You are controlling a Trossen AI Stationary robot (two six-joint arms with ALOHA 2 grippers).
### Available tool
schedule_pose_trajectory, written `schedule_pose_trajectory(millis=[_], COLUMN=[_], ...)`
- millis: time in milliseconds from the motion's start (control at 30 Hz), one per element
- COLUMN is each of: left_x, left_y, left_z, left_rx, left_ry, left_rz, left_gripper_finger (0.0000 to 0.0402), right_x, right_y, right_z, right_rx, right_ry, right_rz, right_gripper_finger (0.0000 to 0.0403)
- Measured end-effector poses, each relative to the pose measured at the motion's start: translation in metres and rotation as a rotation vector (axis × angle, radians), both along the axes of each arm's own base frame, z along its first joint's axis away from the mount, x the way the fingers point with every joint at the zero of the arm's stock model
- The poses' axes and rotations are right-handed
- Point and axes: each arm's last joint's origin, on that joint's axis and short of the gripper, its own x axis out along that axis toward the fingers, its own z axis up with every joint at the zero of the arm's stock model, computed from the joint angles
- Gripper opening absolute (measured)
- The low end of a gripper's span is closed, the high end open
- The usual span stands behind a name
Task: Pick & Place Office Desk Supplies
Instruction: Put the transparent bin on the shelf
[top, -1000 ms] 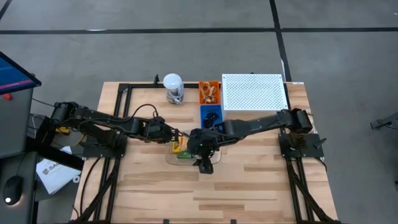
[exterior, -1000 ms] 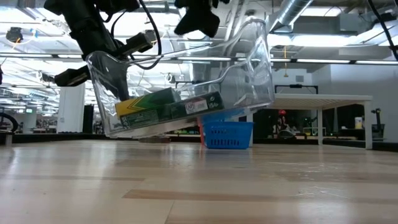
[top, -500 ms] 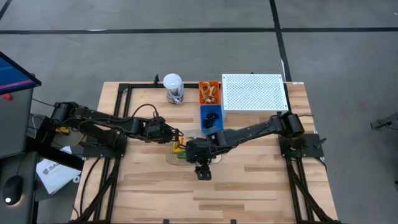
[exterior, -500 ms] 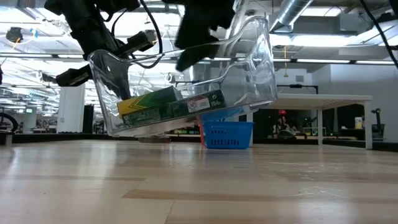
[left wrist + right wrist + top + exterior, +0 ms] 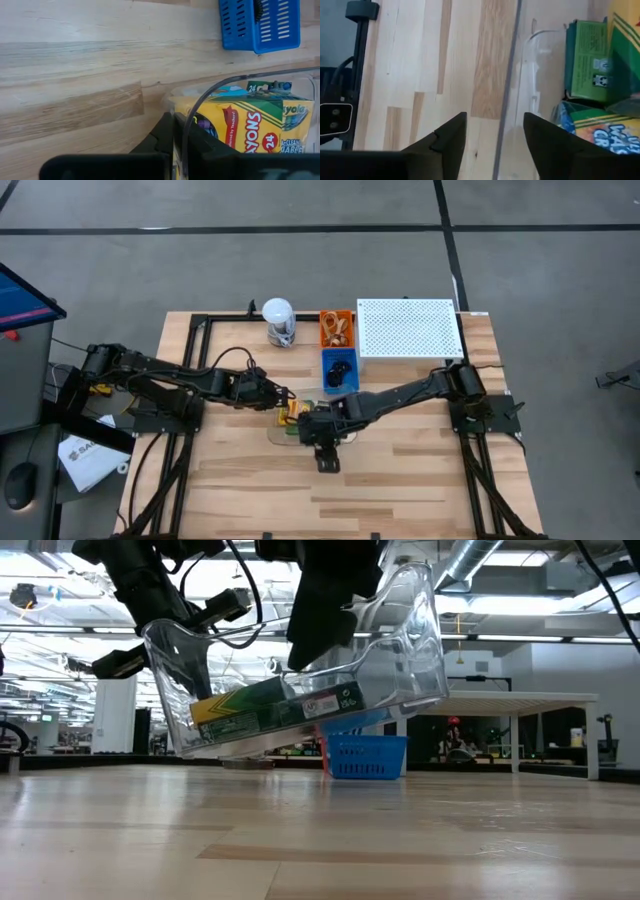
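Since a second ago the right gripper [image 5: 316, 428] has come down, and in the low view its dark bulk now sits over the clear bin [image 5: 300, 670], covering the upper middle where only a corner showed before. The bin itself has barely moved: still tilted, left end low, right end raised off the table [image 5: 400, 830].

Left gripper [image 5: 281, 402] is clenched on the bin's left wall; the left wrist view shows its fingers [image 5: 165, 135] pinching the clear rim.

Right gripper's fingers [image 5: 450, 135] are spread apart, straddling the bin's clear edge, grasping nothing yet.

The crayon boxes [image 5: 270, 708] lie inside the tilted bin, slid toward its low left end, centre-left of the low view; yellow and green faces show in both wrist views.

The blue basket [image 5: 338, 368] with black clips and the orange basket [image 5: 337, 328] with rubber bands sit upper centre in the high view.

Judgement: right arm is lining up a second grip on the bin; crayons already placed.
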Motion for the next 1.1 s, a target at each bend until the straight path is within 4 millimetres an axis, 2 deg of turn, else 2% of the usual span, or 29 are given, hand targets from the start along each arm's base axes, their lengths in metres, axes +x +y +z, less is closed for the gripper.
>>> schedule_pose_trajectory(millis=[200, 433, 600, 733, 1100], left_x=[0.000, 0.001, 0.002, 0.000, -0.026], left_y=[0.000, 0.000, -0.001, -0.003, -0.002], left_z=[0.000, 0.001, 0.001, 0.007, 0.051], left_rx=[0.000, 0.005, 0.000, 0.020, 0.073], left_ry=[-0.001, -0.007, -0.011, -0.038, -0.231], left_rz=[0.000, -0.015, -0.052, -0.108, -0.190], left_gripper_finger=[0.0002, 0.0002, 0.0012, 0.0035, 0.0113], right_x=[0.000, 0.000, -0.001, -0.001, 0.000], right_y=[-0.001, 0.000, 0.003, 0.004, 0.003], right_z=[0.000, 0.000, 0.000, 0.000, 0.001], right_rx=[-0.040, -0.059, -0.082, -0.090, -0.093], right_ry=[-0.008, -0.016, -0.023, -0.024, -0.033], right_rz=[-0.024, -0.008, -0.007, -0.015, -0.039], right_gripper_finger=[0.0137, 0.0015, 0.0005, 0.0004, 0.0001])
